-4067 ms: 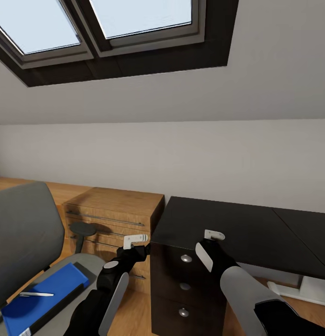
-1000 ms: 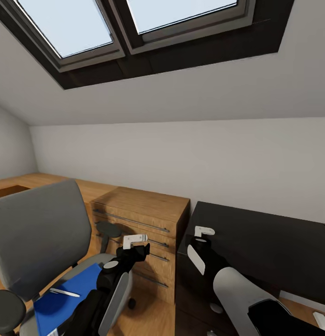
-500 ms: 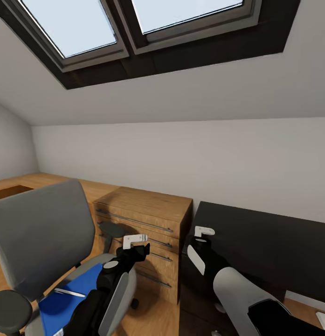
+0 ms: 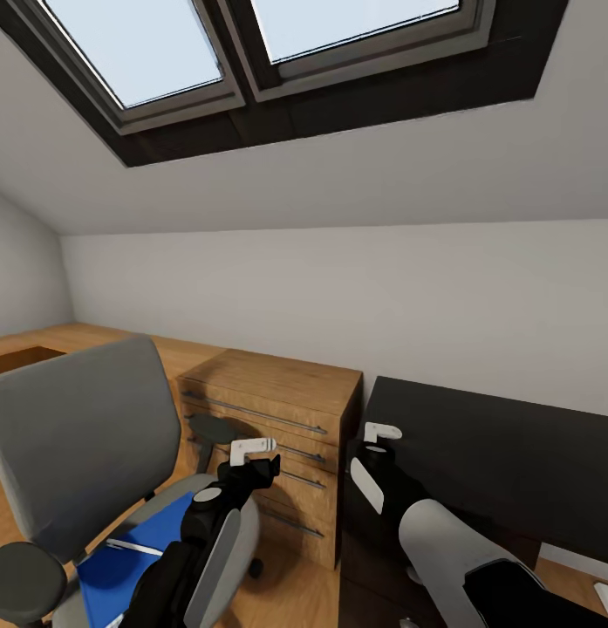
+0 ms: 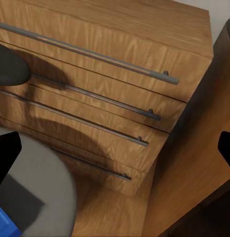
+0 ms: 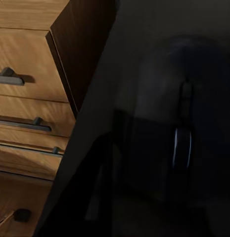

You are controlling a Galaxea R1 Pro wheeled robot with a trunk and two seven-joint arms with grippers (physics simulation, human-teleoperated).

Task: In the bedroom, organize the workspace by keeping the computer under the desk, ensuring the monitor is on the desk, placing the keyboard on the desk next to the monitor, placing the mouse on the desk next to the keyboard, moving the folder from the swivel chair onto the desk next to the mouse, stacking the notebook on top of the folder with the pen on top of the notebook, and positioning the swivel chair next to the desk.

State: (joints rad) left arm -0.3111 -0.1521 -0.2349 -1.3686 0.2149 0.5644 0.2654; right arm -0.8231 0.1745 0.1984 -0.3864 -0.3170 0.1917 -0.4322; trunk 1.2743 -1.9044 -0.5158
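Folder and pen on chair seat, both arms idle, mouse held in right gripper.

Folder (image 4: 120,558) lies flat on chair (image 4: 77,436) seat, pen (image 4: 133,547) loose on top; chair just beside the wooden chest (image 4: 277,410), desk (image 4: 495,453) on the chest's far side. Left gripper (image 4: 254,449) hangs above the seat edge, in front of the chest; right gripper (image 4: 382,431) above the desk's near corner. Whether the left gripper's fingers are spread or closed, cannot tell. Risks, as judged: pen rolls off if the folder is lifted tilted; folder is flat on a soft seat, so fingers may fail to get under an edge and push it off; chair on casters may roll away under a press; left arm may clip the armrest (image 4: 218,427) or chest while reaching down.
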